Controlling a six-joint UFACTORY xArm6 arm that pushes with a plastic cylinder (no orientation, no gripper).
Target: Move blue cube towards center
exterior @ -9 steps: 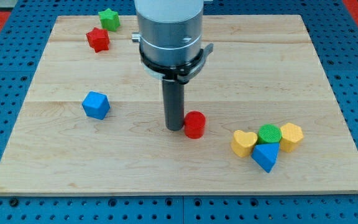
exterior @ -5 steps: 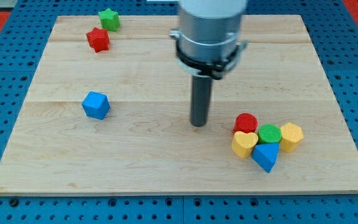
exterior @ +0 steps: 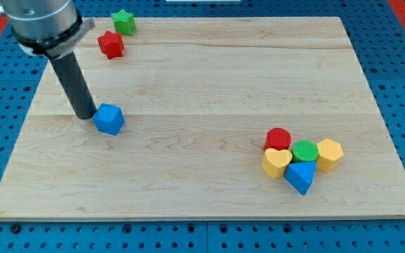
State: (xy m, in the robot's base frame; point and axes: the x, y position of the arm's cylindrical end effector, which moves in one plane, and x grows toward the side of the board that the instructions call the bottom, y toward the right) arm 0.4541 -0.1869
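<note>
The blue cube point(exterior: 109, 119) sits on the wooden board point(exterior: 202, 77) at the view's left, a little below mid-height. My tip point(exterior: 85, 115) rests on the board just left of the cube, touching or almost touching its left side. The rod rises up and to the left out of the view's top.
A red star block point(exterior: 110, 44) and a green star block point(exterior: 124, 22) lie at the top left. At the lower right a cluster holds a red cylinder point(exterior: 278, 138), yellow heart point(exterior: 276, 162), green cylinder point(exterior: 304, 151), yellow hexagon point(exterior: 329, 153) and blue triangle point(exterior: 300, 176).
My tip pushed the red cylinder right into the lower-right cluster, then swung far left across the board to the blue cube's left side. The blue cube has not moved.
</note>
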